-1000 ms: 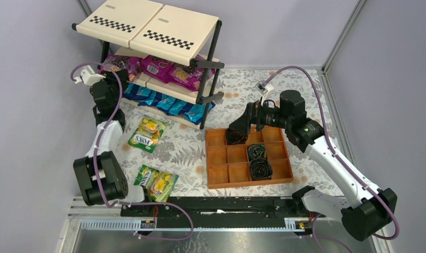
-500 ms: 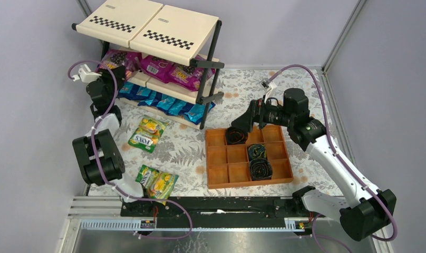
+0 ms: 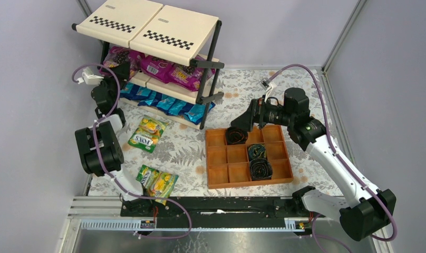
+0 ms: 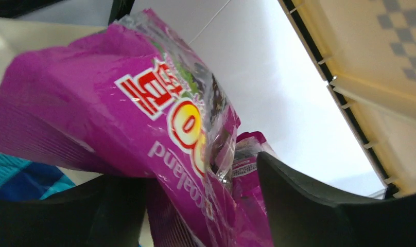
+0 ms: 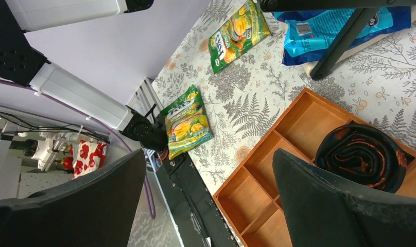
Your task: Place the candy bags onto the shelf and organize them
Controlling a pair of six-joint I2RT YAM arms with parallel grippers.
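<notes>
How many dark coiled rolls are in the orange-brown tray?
3, all in the orange-brown tray: one roll in its far row, one in the middle row, one just in front of that. The right arm may hide some of the far row.

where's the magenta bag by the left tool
Top view: the magenta bag lies at the left end of the middle tier of the shelf, above the blue bags, between the fingers of the left tool.
</notes>
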